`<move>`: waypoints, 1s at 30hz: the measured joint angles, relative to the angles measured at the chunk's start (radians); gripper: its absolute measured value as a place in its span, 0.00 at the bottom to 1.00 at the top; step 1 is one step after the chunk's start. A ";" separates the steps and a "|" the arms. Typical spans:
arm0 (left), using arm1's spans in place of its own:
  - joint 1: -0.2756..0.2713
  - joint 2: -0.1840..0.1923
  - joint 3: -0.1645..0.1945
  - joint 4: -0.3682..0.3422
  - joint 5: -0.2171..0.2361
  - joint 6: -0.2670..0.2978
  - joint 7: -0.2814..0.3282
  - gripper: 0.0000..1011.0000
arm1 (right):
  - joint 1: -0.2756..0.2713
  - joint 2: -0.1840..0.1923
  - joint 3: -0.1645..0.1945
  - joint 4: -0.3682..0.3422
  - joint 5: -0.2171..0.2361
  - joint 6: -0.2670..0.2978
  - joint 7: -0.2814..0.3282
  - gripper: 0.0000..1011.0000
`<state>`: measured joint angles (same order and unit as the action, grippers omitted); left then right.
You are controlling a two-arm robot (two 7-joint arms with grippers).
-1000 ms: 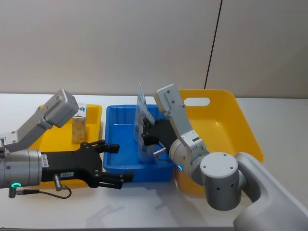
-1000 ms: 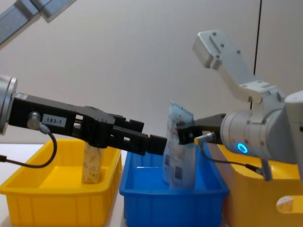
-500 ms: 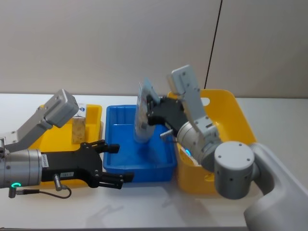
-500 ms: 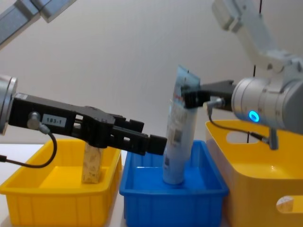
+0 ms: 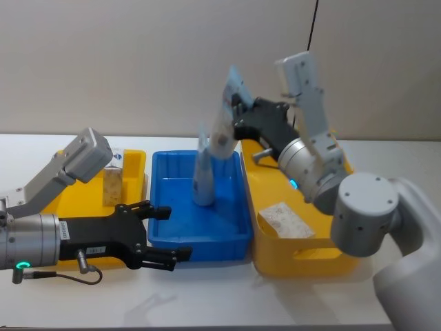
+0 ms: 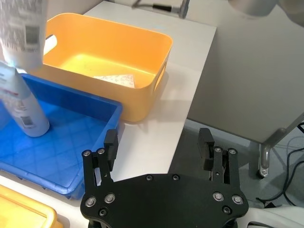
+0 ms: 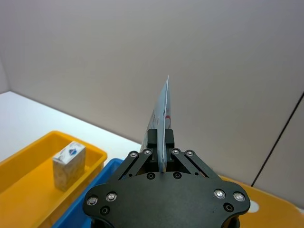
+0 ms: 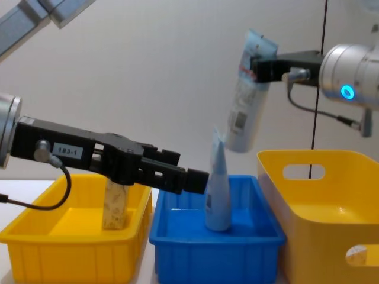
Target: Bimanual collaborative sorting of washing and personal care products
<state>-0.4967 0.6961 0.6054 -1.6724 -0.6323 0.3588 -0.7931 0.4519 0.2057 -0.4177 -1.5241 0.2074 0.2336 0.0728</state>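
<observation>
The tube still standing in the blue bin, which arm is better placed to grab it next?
Probably the left. The left gripper is open and empty beside the blue bin holding the standing tube, while the right gripper is shut on the lifted tube.

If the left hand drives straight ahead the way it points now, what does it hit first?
Probably the standing tube in the blue bin. In the chest view the open left hand points right at it, tips nearly level with its side. Depth is unclear; the head view puts the hand nearer the bin's front rim, so it may pass in front.

left pincer (image 5: 167, 234): low, level, fingers spread | right pincer (image 8: 256, 63): raised high, clamped tight
</observation>
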 joint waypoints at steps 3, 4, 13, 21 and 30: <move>0.000 0.000 0.000 0.000 0.000 0.000 0.000 0.99 | 0.004 0.008 0.019 -0.011 0.004 0.000 0.002 0.05; 0.000 0.000 0.000 0.000 0.000 0.000 0.000 0.99 | 0.005 0.010 0.023 -0.014 0.005 0.001 0.003 0.05; 0.000 0.000 0.000 0.000 0.000 0.000 0.000 0.99 | 0.002 0.040 0.077 -0.063 0.015 0.024 0.006 0.05; 0.000 0.000 0.000 0.000 0.000 0.000 0.000 0.99 | -0.015 0.066 0.116 -0.101 0.021 0.057 0.007 0.05; 0.000 0.000 0.000 0.000 0.000 0.000 0.000 0.99 | -0.050 0.099 0.155 -0.126 0.023 0.100 0.008 0.05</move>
<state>-0.4967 0.6962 0.6054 -1.6724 -0.6323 0.3588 -0.7930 0.4016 0.3049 -0.2624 -1.6502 0.2299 0.3332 0.0812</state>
